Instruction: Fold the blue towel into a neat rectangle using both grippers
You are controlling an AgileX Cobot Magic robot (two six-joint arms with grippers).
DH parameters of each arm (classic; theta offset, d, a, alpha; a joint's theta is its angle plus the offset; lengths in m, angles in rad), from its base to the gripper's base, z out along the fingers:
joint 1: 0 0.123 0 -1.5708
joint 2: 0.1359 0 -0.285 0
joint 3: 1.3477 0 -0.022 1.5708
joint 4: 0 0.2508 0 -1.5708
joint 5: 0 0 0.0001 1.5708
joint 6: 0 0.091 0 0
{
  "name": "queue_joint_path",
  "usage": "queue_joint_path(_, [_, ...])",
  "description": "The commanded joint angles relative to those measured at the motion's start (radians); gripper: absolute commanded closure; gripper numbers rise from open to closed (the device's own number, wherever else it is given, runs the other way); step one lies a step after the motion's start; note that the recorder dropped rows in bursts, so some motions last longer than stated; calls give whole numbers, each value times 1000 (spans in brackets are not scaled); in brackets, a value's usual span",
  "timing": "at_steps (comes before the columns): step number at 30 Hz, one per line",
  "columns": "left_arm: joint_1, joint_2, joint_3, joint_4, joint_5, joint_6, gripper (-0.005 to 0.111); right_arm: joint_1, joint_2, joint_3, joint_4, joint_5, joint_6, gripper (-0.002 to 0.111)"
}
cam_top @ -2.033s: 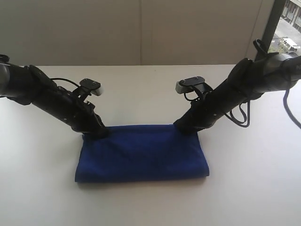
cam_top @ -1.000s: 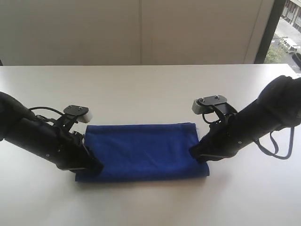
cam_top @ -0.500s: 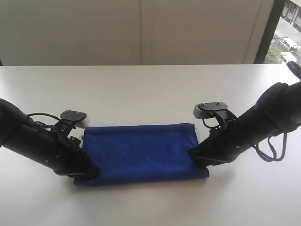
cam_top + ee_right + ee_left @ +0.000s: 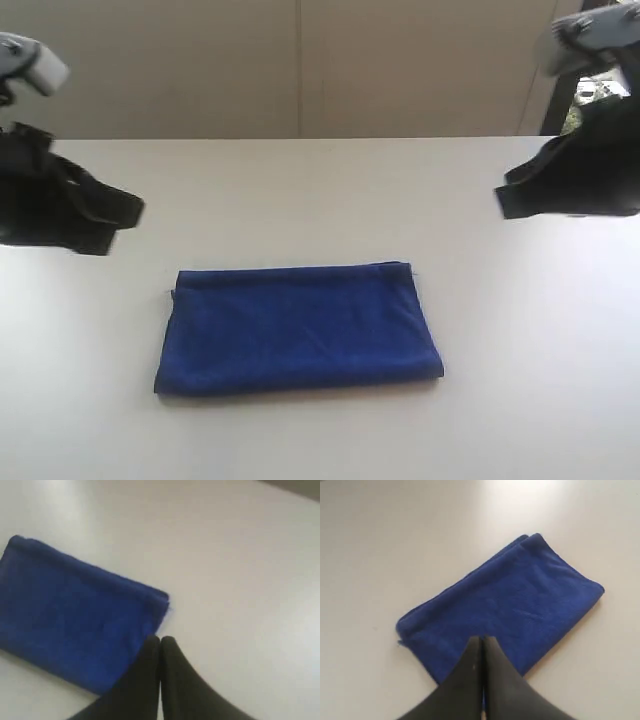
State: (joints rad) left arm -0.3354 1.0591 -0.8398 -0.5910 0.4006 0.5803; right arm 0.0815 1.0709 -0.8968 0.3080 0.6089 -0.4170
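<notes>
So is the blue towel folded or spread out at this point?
Folded: the blue towel lies as a flat rectangle, doubled layers showing along one edge.

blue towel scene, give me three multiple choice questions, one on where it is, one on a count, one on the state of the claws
1. Where does the blue towel lie?
A. draped over an arm
B. flat on the table
C. in a basket

2. How many cloths are in view?
A. one
B. two
C. three

3. How do the left claw and the right claw stand?
A. both wide open
B. both shut on the towel
C. both shut, holding nothing

Answers:
1 B: the exterior view shows it lying folded on the tabletop.
2 A: every view shows only the one blue cloth.
3 C: in each wrist view the fingers press together, with the towel lying on the table beyond them.
</notes>
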Motion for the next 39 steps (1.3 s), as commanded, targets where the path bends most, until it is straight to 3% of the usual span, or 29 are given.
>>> queue_joint_path(1, [-3,-420,41,426,157,-464,107,-1,-348,2,-263,89,315,108])
queue_joint_path(5, [-3,-707,41,738,280,-726,107,-1,-578,22,-284,149,391,108])
queue_joint_path(8, [-3,-907,41,874,359,-833,107,-1,-705,85,-284,192,417,108])
queue_joint_path(12, [-3,-1059,41,871,419,-837,107,-1,-833,190,-282,240,482,108])
queue_joint_path(19, [-3,-1048,89,778,577,-837,107,-1,-931,304,-277,237,511,108])
queue_joint_path(24, [-3,-1041,232,693,498,-846,107,-1,-930,406,-255,217,511,108])
queue_joint_path(27, [-3,-1035,342,650,433,-846,107,-1,-930,462,-198,117,511,108])
queue_joint_path(29, [-3,-1032,395,627,311,-851,107,-1,-930,492,-144,55,511,108])
queue_joint_path(34, [-3,-1030,492,583,154,-846,107,-1,-930,552,-141,-50,508,108])
queue_joint_path(37, [-3,-1030,568,583,-9,-809,107,-1,-930,609,-143,-118,508,108])
queue_joint_path(39, [-3,-1030,609,585,-46,-752,107,-1,-930,648,-143,-169,508,108])
